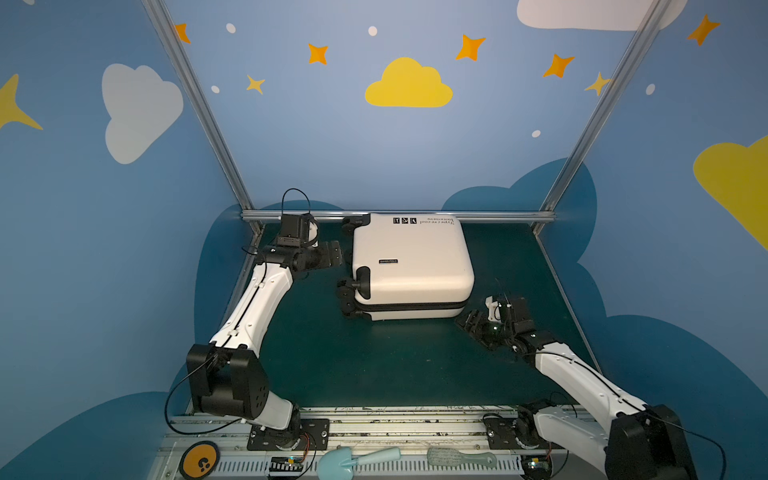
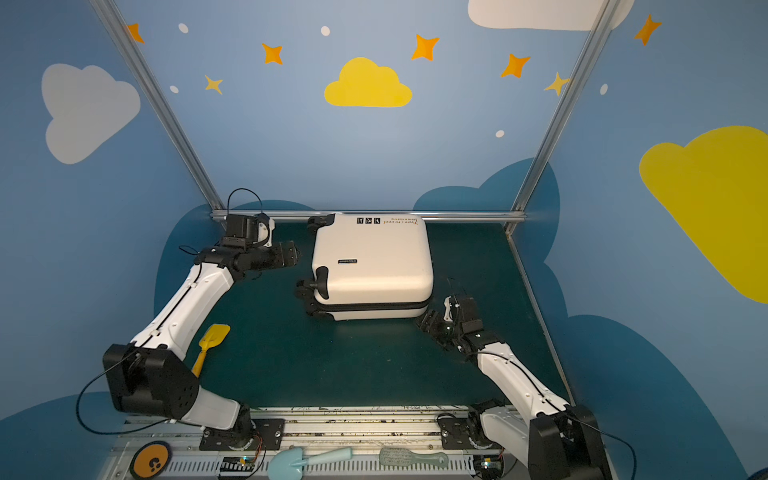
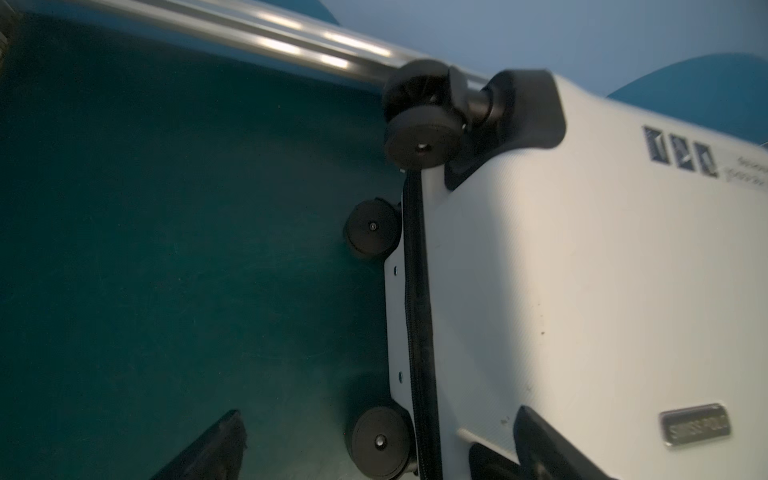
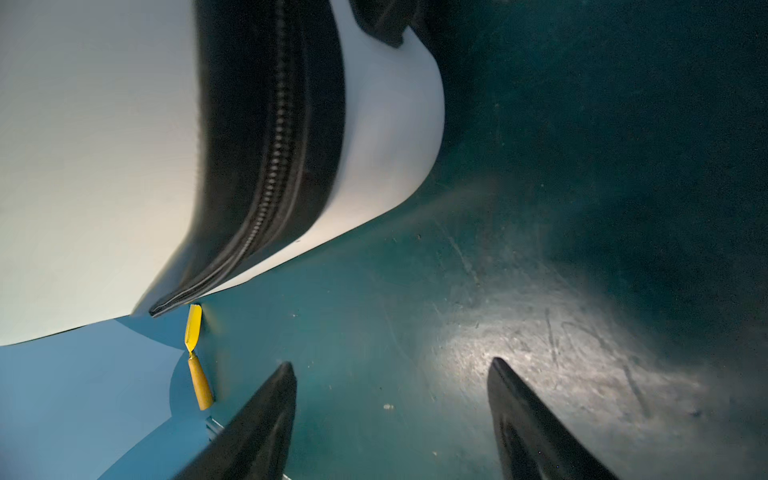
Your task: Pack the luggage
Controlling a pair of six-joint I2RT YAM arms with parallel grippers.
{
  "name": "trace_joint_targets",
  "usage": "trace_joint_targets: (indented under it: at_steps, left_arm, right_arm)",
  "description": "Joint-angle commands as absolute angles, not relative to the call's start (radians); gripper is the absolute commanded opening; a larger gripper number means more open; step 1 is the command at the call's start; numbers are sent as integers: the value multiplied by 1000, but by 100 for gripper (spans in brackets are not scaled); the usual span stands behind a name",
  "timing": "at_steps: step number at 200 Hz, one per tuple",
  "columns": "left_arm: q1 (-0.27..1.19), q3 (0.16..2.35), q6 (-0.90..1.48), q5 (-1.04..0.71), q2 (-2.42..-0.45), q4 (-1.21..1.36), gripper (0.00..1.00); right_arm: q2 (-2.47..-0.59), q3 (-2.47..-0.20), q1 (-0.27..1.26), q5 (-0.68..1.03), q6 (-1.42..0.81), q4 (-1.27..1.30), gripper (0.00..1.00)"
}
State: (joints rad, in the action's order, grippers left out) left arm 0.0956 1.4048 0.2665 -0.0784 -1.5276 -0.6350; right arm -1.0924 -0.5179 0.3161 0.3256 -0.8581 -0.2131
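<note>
— What did we see of the right claw (image 4: 390, 363)?

— It was released. Its two black, tapered fingers (image 4: 266, 415) stood well apart, with only bare mat (image 4: 540, 353) between them. That mat was dark green and scuffed with pale scratches.

— And just ahead of it?

— The luggage (image 1: 411, 266) lay closed and flat on the mat. It had a smooth white hard shell with rounded corners. One corner sat just beside that claw's fingertips, outside the gap. A black zipper (image 4: 274, 166) with fine teeth ran along the seam between the two shell halves.

— And the left claw (image 1: 334, 253)?

— It was spread wide as well and empty. It pointed at the luggage's wheeled end, near it but apart. In its wrist view we saw two dark fingers (image 3: 220, 440).

— What lay beyond that claw?

— We saw matte black disc wheels (image 3: 419, 137) on stubby stems, and three small black stickers (image 3: 681, 156) on the shell. There was also a small rectangular badge (image 3: 695, 424), blurred but still readable there. Past the wheels ran a shiny metal rail (image 3: 291, 41).

— Anything farther out?

— A yellow plastic shovel (image 2: 212, 343) lay well behind the left claw, beside that arm.
</note>
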Motion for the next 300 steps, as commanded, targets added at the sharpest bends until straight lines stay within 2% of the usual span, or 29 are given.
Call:
trace_joint_targets:
  at_steps: [1, 57, 122, 166, 235, 300]
  left_arm:
    - [95, 1453, 224, -87, -1560, -732, 100]
    - [141, 1513, 173, -103, -1642, -803, 100]
    - [209, 1583, 101, -37, -1709, -971, 100]
    - [259, 1527, 64, -78, -1663, -1046, 100]
    - [348, 1363, 118, -195, -1521, -1007, 100]
    - [534, 1261, 244, -314, -1438, -892, 100]
  right_arm:
    - [-1129, -538, 321, 321, -882, -173, 71]
    - [-1159, -527, 321, 295, -899, -115, 70]
    - [-1177, -532, 321, 288, -907, -89, 70]
    - [-1202, -556, 285, 278, -891, -90, 70]
    - [-1286, -616, 187, 293, -878, -81, 70]
    - [-1365, -746, 112, 341, -840, -112, 70]
